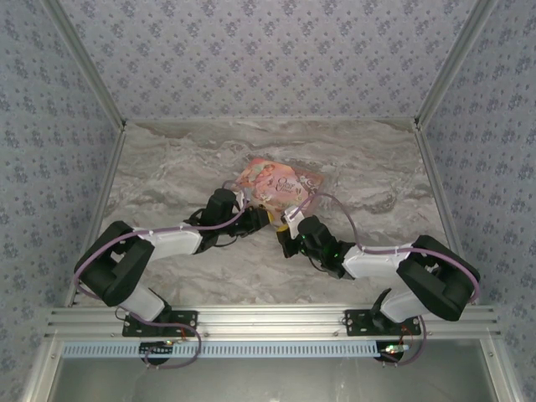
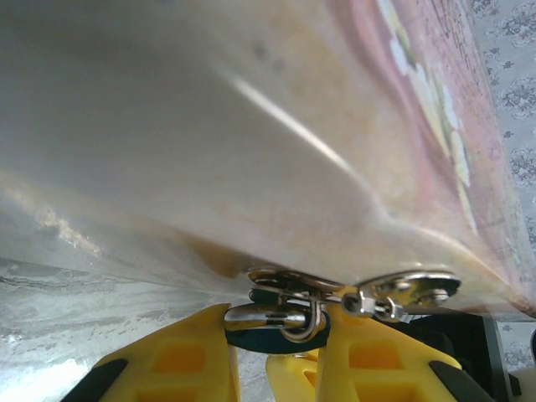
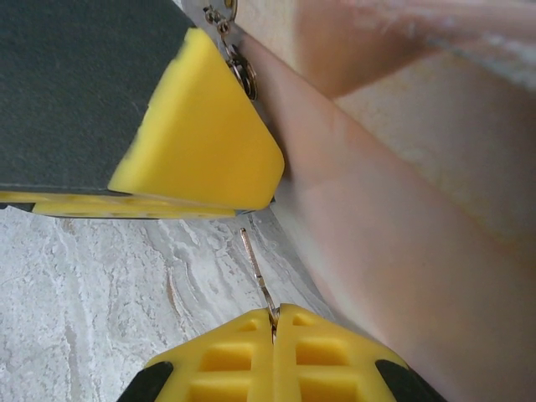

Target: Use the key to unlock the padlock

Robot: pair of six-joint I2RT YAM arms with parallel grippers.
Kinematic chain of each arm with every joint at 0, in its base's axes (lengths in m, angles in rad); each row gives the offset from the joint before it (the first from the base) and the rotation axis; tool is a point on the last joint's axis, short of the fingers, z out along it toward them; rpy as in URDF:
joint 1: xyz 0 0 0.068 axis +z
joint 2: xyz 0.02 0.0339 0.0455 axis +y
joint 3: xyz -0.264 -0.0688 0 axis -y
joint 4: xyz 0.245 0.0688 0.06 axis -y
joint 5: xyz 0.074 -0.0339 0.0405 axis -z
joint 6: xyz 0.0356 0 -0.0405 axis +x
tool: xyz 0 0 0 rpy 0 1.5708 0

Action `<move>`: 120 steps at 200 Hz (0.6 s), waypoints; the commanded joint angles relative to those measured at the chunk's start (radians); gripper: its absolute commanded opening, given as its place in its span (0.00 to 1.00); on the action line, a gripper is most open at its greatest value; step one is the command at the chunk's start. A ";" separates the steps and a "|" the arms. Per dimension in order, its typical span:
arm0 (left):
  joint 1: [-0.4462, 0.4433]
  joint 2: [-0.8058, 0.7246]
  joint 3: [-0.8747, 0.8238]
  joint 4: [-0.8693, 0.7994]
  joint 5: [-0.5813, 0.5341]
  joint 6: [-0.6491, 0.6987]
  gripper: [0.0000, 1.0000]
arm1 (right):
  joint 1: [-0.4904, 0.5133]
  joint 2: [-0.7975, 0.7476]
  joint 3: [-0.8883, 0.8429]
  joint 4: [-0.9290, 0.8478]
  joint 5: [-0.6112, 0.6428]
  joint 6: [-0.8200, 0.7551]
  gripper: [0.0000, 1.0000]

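Observation:
The padlock [image 2: 267,340], teal-bodied with a silvery shackle, hangs from the metal hasp [image 2: 410,289] on the pink tin's [image 1: 280,186] near edge. My left gripper [image 2: 276,331] is shut on the padlock, one yellow finger on each side of it. My right gripper [image 3: 275,314] is shut on the key [image 3: 255,268], a thin sliver sticking out forward from between the closed pads. The key tip sits just below the left gripper's yellow finger [image 3: 201,142] and is apart from it. In the top view both grippers [image 1: 270,219] [image 1: 287,226] meet at the tin's front edge.
The pink tin's side [image 3: 402,251] rises close on the right of the key. Marbled tabletop [image 1: 209,159] spreads around the tin, bounded by patterned walls [image 1: 50,126] on three sides.

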 commanded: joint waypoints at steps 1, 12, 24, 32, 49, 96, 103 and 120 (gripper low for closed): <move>-0.008 -0.028 0.034 0.032 0.041 -0.020 0.19 | -0.014 0.003 -0.009 0.030 0.017 0.022 0.00; -0.009 -0.028 0.034 0.031 0.042 -0.021 0.19 | -0.016 0.002 -0.007 0.027 0.016 0.024 0.00; -0.008 -0.027 0.033 0.033 0.042 -0.021 0.19 | -0.017 0.003 -0.007 0.034 0.017 0.027 0.00; -0.009 -0.027 0.032 0.033 0.042 -0.022 0.19 | -0.018 0.003 -0.007 0.036 0.017 0.030 0.00; -0.009 -0.028 0.032 0.033 0.042 -0.022 0.19 | -0.021 0.008 -0.004 0.034 0.012 0.031 0.00; -0.009 -0.028 0.030 0.036 0.044 -0.021 0.19 | -0.033 0.019 -0.003 0.052 -0.008 0.050 0.00; -0.009 -0.027 0.029 0.037 0.044 -0.022 0.19 | -0.033 0.019 -0.003 0.053 -0.012 0.052 0.00; -0.009 -0.028 0.025 0.039 0.044 -0.023 0.19 | -0.036 0.023 0.001 0.056 -0.014 0.054 0.00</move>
